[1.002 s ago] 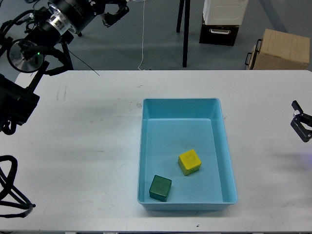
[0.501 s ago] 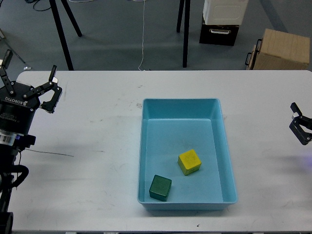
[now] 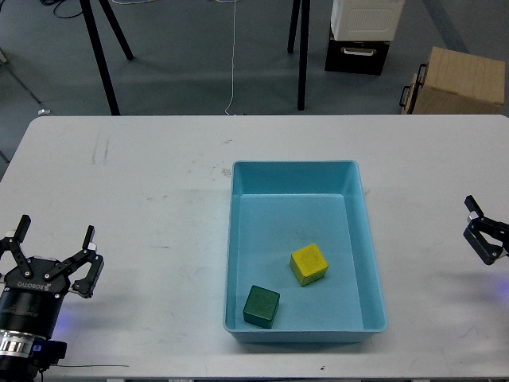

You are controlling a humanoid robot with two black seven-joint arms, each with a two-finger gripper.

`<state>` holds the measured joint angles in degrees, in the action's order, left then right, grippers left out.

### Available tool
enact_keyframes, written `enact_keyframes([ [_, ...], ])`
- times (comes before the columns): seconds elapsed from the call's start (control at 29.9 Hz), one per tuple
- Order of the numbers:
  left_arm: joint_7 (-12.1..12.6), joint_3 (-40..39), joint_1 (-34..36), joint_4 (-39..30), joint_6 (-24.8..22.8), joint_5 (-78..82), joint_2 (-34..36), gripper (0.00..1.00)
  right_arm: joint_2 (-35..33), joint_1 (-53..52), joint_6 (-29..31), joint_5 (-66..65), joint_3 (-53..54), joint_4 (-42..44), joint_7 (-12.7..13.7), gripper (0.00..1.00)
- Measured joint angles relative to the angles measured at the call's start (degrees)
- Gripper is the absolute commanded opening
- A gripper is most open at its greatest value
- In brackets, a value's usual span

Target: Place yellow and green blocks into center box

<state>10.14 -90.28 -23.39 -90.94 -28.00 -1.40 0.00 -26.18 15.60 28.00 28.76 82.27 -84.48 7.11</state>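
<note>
A yellow block and a dark green block both lie inside the light blue box at the middle of the white table. The green block is near the box's front left corner, the yellow one just behind and right of it. My left gripper is open and empty at the table's front left, far from the box. My right gripper is open and empty at the table's right edge.
The white table carries only the box. Beyond its far edge are stand legs, a black and white case and a wooden cabinet on the floor.
My left arm has swung down from the far left corner to the table's front left. My right gripper has moved slightly down and to the left. The blocks have not moved.
</note>
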Motion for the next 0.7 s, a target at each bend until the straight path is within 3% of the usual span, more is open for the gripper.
enact_keyframes([
  [0.7, 0.0, 0.1, 1.3, -1.1, 0.0, -0.2, 0.0, 1.0, 1.6, 1.7, 0.0, -0.1, 0.2, -0.9, 0.0, 1.0],
])
